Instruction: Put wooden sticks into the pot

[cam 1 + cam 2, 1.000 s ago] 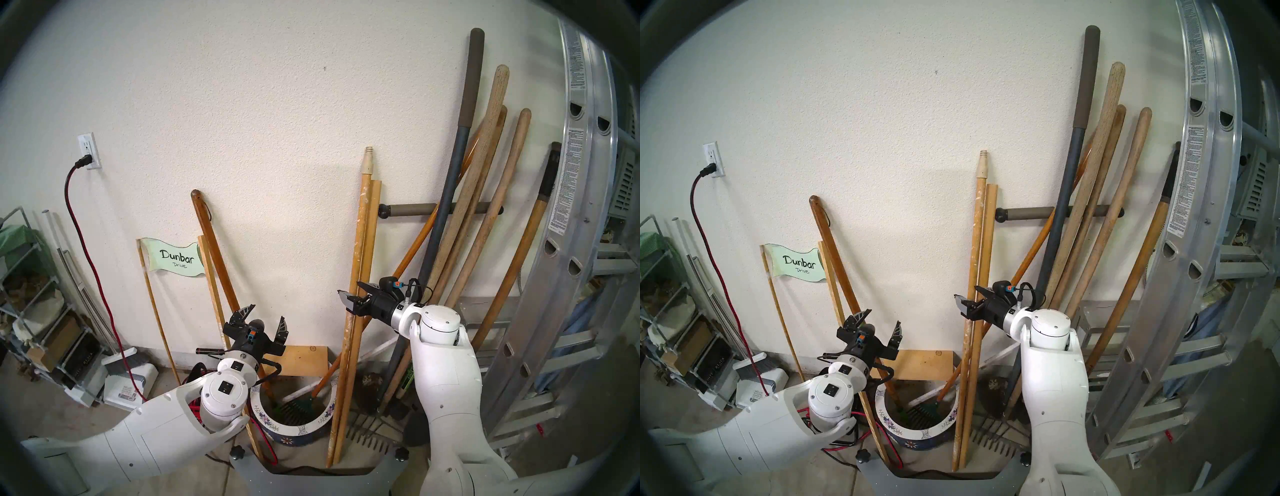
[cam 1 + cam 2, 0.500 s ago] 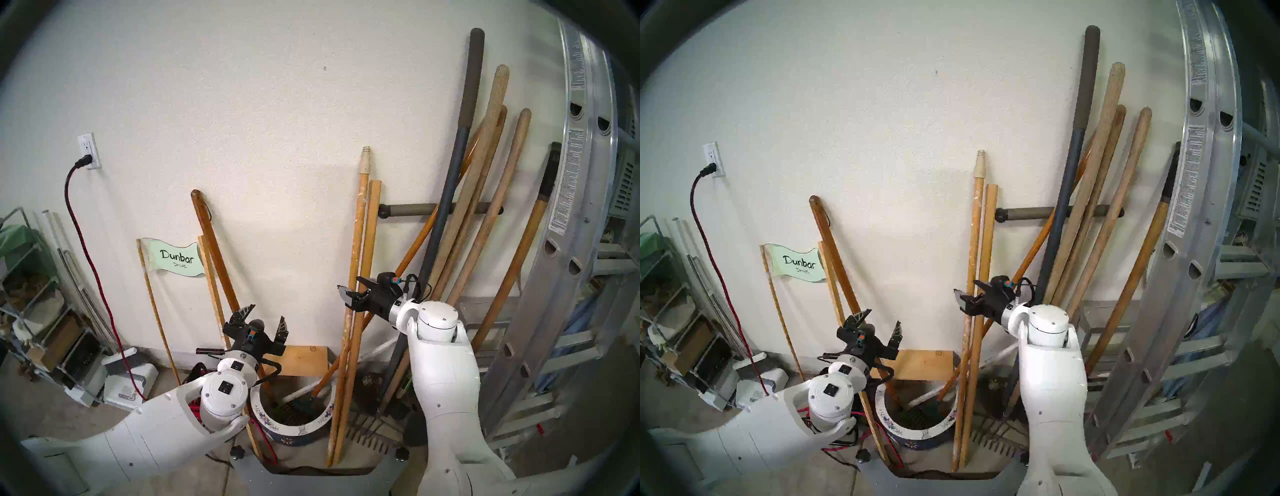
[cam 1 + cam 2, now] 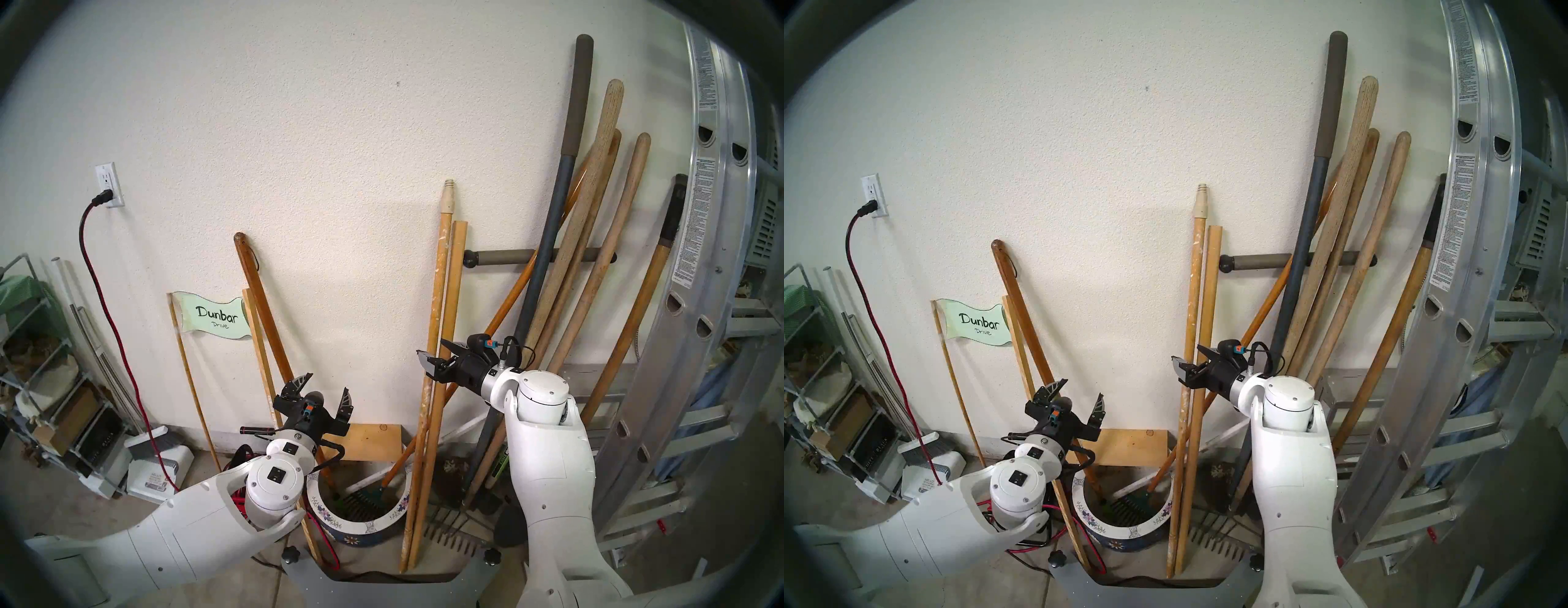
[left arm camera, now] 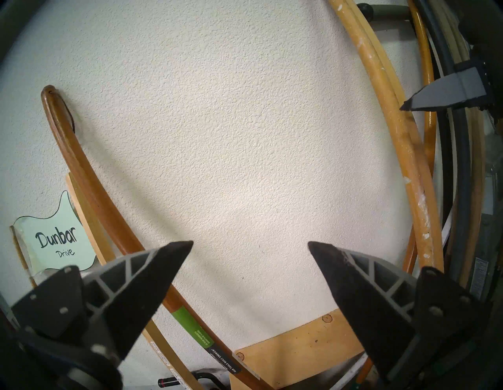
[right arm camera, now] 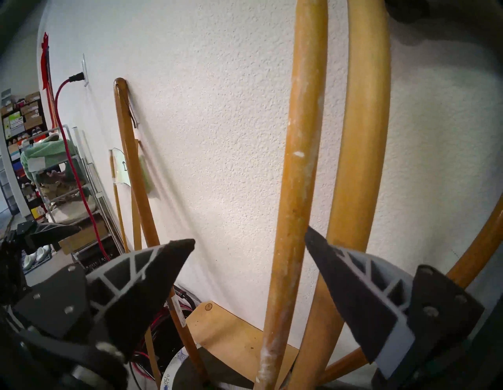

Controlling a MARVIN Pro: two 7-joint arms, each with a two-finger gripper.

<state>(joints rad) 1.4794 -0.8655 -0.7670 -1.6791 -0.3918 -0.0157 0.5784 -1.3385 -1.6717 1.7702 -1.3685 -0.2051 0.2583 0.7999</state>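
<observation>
Right gripper (image 3: 433, 356) spread wide around the paint-flecked stick (image 3: 437, 297), gripping nothing; one finger (image 5: 351, 286) just at 3 o'clock of that pole. Plain stick (image 3: 453, 293) leaning on the wall beside it at 3 o'clock, both bases on the floor at 3 o'clock of the pot (image 3: 373, 528). Left gripper (image 3: 324, 392) wide too, empty, at 12 o'clock of the pot.

Bare wall (image 3: 352, 271) free between brown handle (image 3: 259, 297) and sticks (image 3: 441, 297), tool handles (image 3: 585, 237) crowding right
</observation>
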